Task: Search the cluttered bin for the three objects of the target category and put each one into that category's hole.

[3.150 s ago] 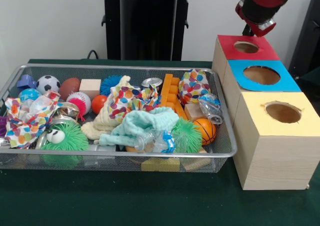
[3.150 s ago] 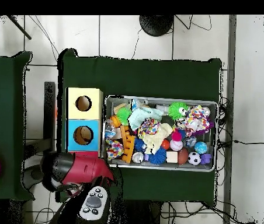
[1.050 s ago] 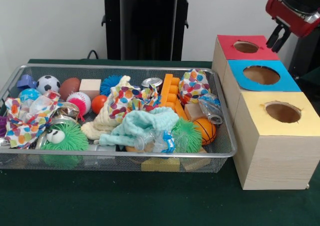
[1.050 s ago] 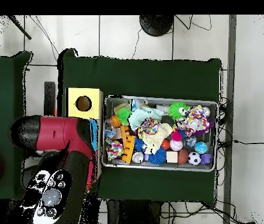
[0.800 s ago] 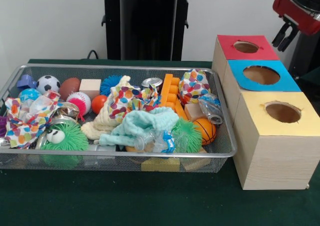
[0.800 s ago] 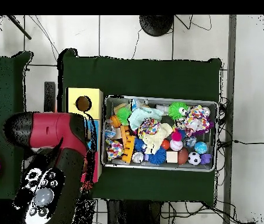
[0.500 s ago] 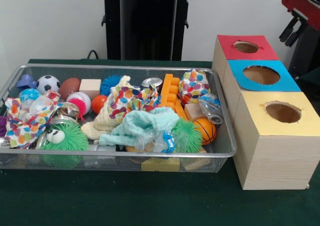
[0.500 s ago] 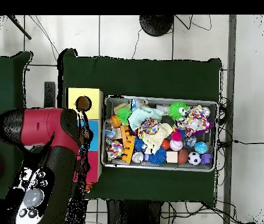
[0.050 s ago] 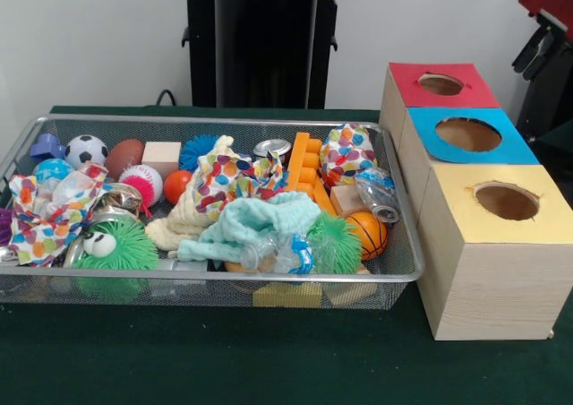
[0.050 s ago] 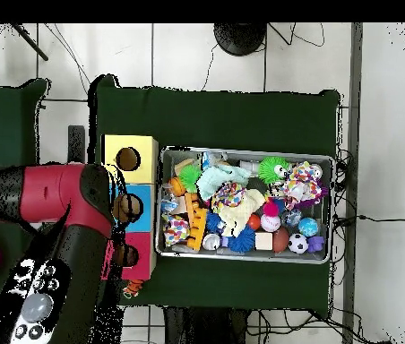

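A wire mesh bin (image 9: 215,120) holds mixed clutter: a soccer ball (image 9: 86,148), a brown football (image 9: 125,155), a small basketball (image 9: 367,233), spotted cloths (image 9: 228,179), a mint cloth (image 9: 255,221), green fuzzy toys (image 9: 115,244), an orange block piece (image 9: 303,166), a wooden cube (image 9: 161,157), a can (image 9: 271,147) and a crumpled plastic bottle (image 9: 377,193). To the right stand three boxes with round holes: red (image 9: 443,85), blue (image 9: 468,135), yellow (image 9: 505,201). My gripper (image 9: 534,56) hangs at the right edge, beyond the red box, open and empty.
In the overhead view the red arm (image 10: 58,193) lies left of the yellow (image 10: 129,159), blue (image 10: 128,208) and red (image 10: 125,255) boxes, partly over them. The bin (image 10: 246,153) sits right of the boxes on green cloth. A black stand (image 9: 264,42) rises behind the bin.
My gripper has drifted from above the red box's hole toward the picture's right edge, empty throughout. Overhead, the arm swung left and uncovered most of the red box. The bin's contents are unchanged.
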Tool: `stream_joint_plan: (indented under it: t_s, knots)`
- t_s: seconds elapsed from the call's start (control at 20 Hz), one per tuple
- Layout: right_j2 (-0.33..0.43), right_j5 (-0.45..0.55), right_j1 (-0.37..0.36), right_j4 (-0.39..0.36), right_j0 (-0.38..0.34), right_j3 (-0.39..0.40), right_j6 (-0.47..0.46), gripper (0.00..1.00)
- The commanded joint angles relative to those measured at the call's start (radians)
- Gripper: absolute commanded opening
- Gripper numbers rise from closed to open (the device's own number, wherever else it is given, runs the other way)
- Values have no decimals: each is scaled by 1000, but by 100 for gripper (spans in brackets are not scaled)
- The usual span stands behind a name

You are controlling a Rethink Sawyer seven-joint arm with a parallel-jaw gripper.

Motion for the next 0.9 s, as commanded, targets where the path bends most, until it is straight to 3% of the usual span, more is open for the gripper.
stream_joint_plan:
  t_s: [0.05, 0.55, 0.75, 0.9]
  knots:
    - [12, 137, 62, 37, -9, -43, 352, 0]
    - [14, 19, 36, 38, -19, 72, 260, 0]
    - [35, -131, 6, 58, -33, 188, 216, 0]
    - [81, -268, -14, 56, -79, 265, 102, 0]
